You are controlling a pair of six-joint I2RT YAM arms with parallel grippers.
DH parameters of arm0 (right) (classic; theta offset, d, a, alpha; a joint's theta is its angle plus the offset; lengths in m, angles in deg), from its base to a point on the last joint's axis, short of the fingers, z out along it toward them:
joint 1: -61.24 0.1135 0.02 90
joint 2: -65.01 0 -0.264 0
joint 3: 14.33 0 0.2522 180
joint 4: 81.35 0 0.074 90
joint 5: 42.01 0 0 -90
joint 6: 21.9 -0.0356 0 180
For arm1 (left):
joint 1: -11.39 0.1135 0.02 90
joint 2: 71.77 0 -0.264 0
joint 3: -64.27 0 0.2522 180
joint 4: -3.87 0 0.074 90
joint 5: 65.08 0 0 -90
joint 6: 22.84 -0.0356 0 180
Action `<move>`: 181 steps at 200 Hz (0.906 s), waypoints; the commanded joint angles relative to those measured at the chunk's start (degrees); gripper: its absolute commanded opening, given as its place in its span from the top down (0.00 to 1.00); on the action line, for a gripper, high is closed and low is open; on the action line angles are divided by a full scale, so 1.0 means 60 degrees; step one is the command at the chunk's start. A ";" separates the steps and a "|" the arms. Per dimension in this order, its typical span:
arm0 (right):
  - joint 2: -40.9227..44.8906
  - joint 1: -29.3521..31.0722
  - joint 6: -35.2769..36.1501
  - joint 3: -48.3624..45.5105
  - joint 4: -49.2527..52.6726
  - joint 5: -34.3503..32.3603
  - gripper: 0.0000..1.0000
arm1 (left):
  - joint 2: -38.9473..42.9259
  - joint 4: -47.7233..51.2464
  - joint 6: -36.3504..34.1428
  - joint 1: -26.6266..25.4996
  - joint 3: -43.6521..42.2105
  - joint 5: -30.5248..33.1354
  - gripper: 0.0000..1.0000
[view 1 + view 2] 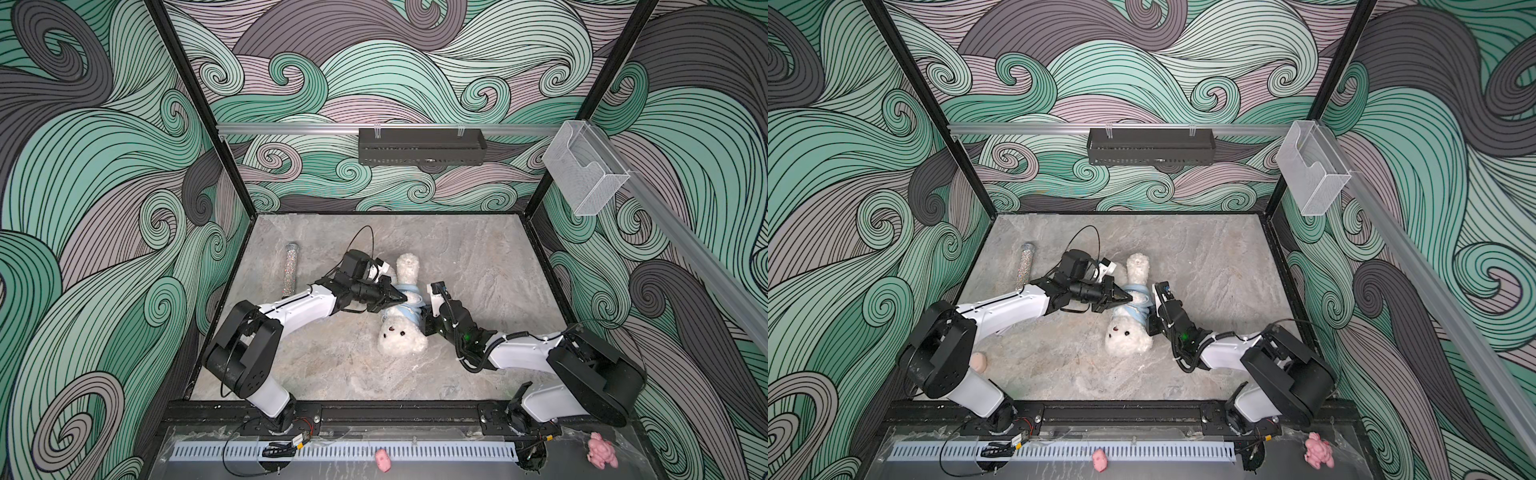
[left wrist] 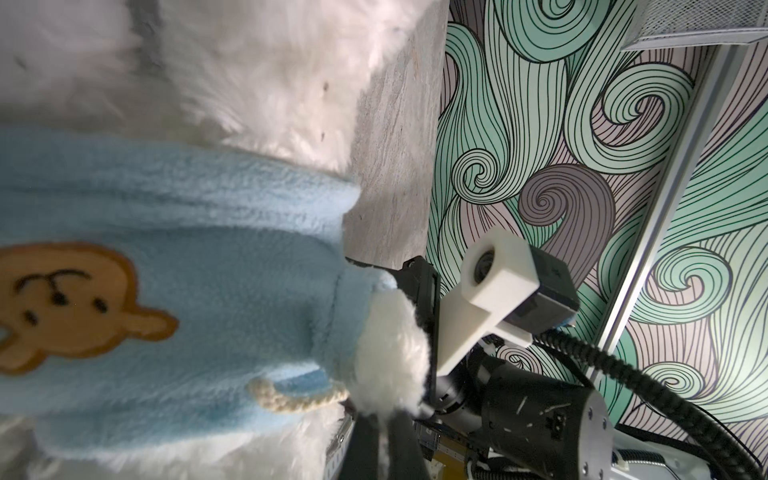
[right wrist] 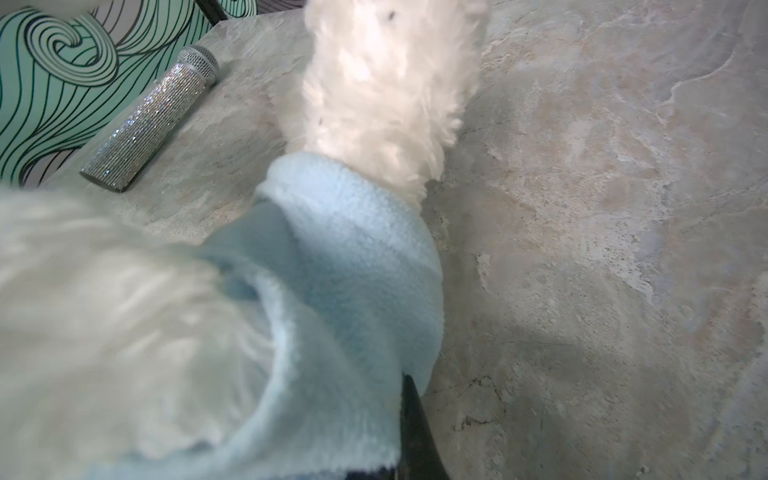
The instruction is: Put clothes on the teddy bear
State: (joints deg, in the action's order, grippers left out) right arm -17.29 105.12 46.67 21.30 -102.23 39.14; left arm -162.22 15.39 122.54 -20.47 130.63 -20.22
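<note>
Bear (image 1: 401,340) centre frame, blue shirt (image 1: 409,291) bunched round torso. Right gripper (image 1: 423,318) pinching hem, probably to tug it down; left gripper (image 1: 399,297) clenched at cuff, catch hidden.

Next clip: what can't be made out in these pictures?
- Left hand: what its tips pinch is buried in the blue garment in both top views, blurred in left wrist view.
- Right hand: one finger shows, the other behind garment, right wrist view.
- Pink toys: too small to identify, top views.

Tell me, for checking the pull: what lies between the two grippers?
The teddy bear's middle, wrapped in its light blue fleece top, seen in both top views.
</note>
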 commanded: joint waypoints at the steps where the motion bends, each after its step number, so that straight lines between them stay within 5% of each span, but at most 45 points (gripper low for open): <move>1: 0.0778 -0.0393 0.0497 -0.0282 0.1215 0.0999 0.86 | 0.0430 0.1406 -0.2408 0.0139 0.0931 -0.0660 1.00; 56: 0.3248 -0.0648 0.1605 0.0563 0.3057 0.2546 0.42 | -0.0038 0.3788 -0.5306 0.0110 0.2250 -0.0261 1.00; 81: 0.3117 -0.0647 0.2032 0.1203 0.3259 0.3078 0.35 | -0.0207 0.4220 -0.5655 0.0036 0.2478 -0.0275 1.00; 141: 0.2092 -0.0628 0.2601 0.2008 0.3209 0.3984 0.42 | -0.0455 0.4828 -0.6080 -0.0140 0.2849 -0.0184 1.00; 181: 0.1544 -0.0643 0.2538 0.2033 0.2940 0.4041 0.74 | -0.0398 0.4898 -0.6173 -0.0141 0.2893 -0.0131 1.00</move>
State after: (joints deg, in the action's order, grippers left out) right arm -6.56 101.47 61.12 32.62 -83.93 62.25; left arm -165.04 43.89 87.68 -20.66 145.41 -18.74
